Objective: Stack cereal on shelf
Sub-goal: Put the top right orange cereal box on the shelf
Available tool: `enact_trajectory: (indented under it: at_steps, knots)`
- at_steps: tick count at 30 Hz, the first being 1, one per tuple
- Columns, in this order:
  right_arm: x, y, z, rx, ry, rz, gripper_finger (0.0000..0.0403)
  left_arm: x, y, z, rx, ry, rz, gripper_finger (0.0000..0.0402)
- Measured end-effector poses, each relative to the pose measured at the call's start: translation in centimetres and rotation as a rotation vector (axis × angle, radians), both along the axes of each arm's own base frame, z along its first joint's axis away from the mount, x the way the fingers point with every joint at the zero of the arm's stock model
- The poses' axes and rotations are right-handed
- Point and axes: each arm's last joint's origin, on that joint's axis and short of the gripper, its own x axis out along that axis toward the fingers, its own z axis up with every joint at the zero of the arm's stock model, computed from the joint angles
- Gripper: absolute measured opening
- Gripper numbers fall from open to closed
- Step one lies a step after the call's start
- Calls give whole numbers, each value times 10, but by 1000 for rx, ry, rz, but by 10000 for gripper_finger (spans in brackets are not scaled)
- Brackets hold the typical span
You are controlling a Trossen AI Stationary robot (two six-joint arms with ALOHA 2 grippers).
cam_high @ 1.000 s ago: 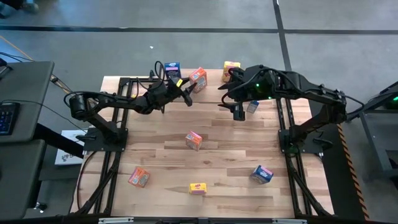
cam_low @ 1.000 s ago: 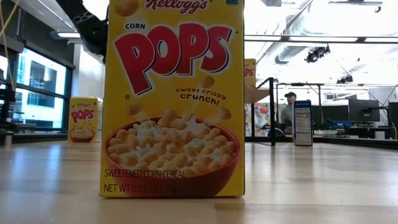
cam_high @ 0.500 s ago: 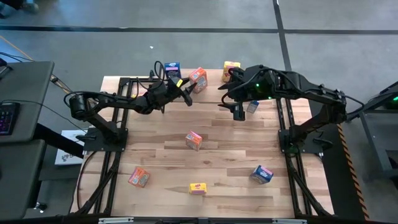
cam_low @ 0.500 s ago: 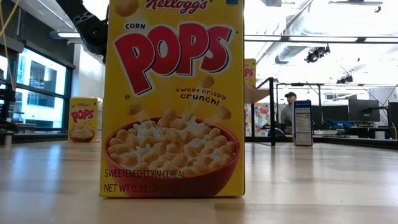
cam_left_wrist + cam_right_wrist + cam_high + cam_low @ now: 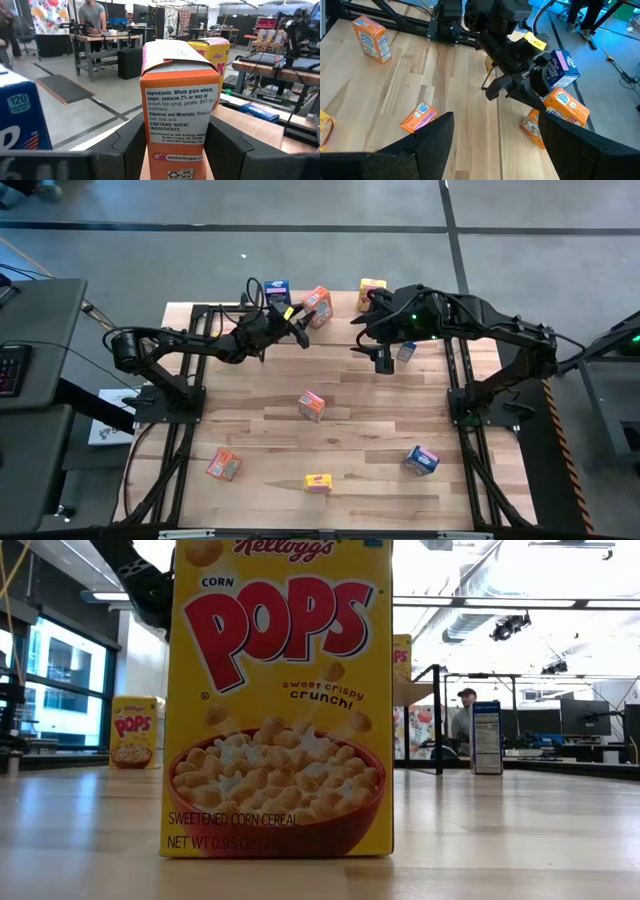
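Step in hand, as judged: placing of one orange cereal box point(image 5: 318, 307) at the shelf point(image 5: 412, 692) by the far edge of the table point(image 5: 400, 420)

Left gripper point(image 5: 302, 326): closed on that orange box, broad faces pinched between both fingers point(image 5: 125, 150), box upright in the wrist view. Not possible to tell whether resting on the shelf or held above it

Right gripper point(image 5: 383, 360): spread wide, nothing held, hovering over the far middle of the table, just beside a blue box point(image 5: 406, 352)

Next move, as judged: box to be released once squarely on the shelf, beside the blue box point(image 5: 278, 290) and yellow box point(image 5: 372, 288) at the far edge, then gripper backed away without tipping either neighbour

Count from above:
- Blue: three, the third point(image 5: 421, 460) toward the near right corner
- Orange: three; one held, one mid-table point(image 5: 312, 405), one near the near left corner point(image 5: 223, 465)
- Yellow: two from above, the second point(image 5: 318, 483) at the near edge; a third point(image 5: 133, 730) visible only in the low view
- Shelf: one
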Motion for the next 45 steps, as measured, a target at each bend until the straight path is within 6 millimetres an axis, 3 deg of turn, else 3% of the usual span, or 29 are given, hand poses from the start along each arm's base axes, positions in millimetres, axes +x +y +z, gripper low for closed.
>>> enact_trajectory:
  at_steps: [5,18,45]
  knots:
    - [0,0,0,3,-1,-2,282,0,0,0,14,11,-2,170]
    - [0,0,0,3,-1,-2,282,1,-1,0,2,-1,-49,226]
    - [-1,0,-1,19,6,-13,282,-18,-13,43,68,-121,-49,228]
